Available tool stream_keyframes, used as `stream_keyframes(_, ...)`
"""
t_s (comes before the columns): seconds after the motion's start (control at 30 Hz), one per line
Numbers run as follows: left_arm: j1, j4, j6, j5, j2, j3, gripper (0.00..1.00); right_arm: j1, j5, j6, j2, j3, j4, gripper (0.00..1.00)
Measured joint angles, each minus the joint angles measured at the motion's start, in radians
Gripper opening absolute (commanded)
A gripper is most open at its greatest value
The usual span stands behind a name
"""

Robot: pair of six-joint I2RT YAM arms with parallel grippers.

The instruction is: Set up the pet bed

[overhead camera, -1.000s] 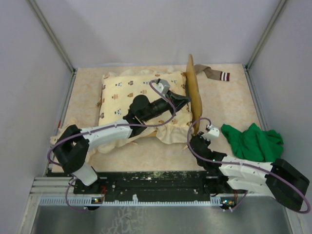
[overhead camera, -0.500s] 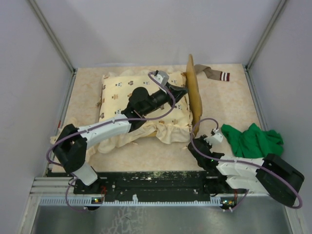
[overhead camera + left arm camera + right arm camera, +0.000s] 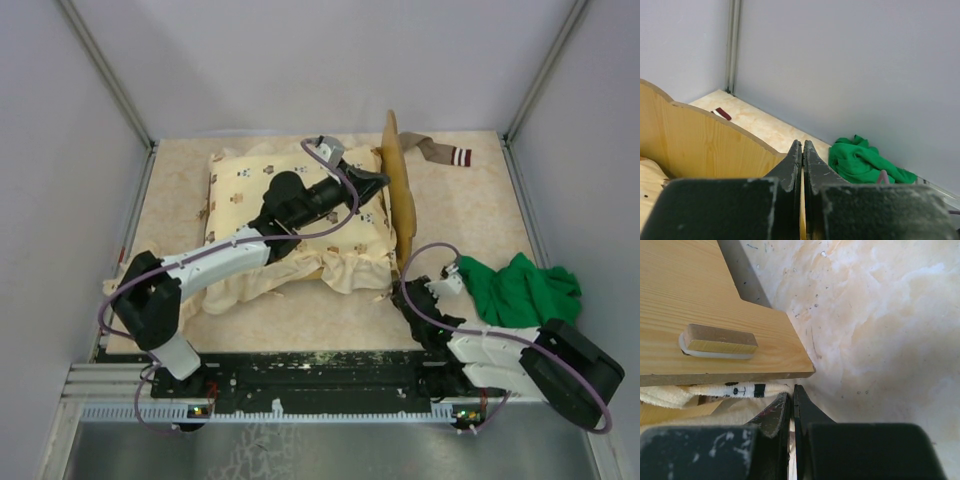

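The pet bed (image 3: 402, 215) stands mid-table, its headboard just right of the left gripper (image 3: 380, 181), whose jaws are pressed together above the quilt (image 3: 240, 190). The right gripper (image 3: 424, 287), likewise closed, sits at the bed's near right corner. Squaring the bedding likely needs low, slow pushes that keep clear of the headboard.

A cream, marbled desk (image 3: 480, 200) is closed in by plain pale lilac-grey walls (image 3: 300, 60) at the back and both sides. Slim grey metal posts (image 3: 105, 75) run up the back corners. A ribbed aluminium rail (image 3: 330, 410) edges the near side. The light is soft and even.
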Motion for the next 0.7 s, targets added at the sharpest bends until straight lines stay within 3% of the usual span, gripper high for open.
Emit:
stream_keyframes(0.23, -0.003, 0.032, -0.030, 0.039, -0.002, -0.018, 0.00, -0.001, -0.008, 0.011, 0.023, 0.003, 0.025, 0.00)
stream_keyframes(0.5, -0.150, 0.265, -0.034, 0.056, -0.230, -0.476, 0.00, -0.010, -0.029, -0.078, -0.186, -0.023, -0.069, 0.00)
stream_keyframes(0.7, -0.285, 0.314, 0.004, 0.106, -0.193, -0.645, 0.02, -0.012, -0.066, -0.117, -0.379, -0.026, -0.169, 0.02)
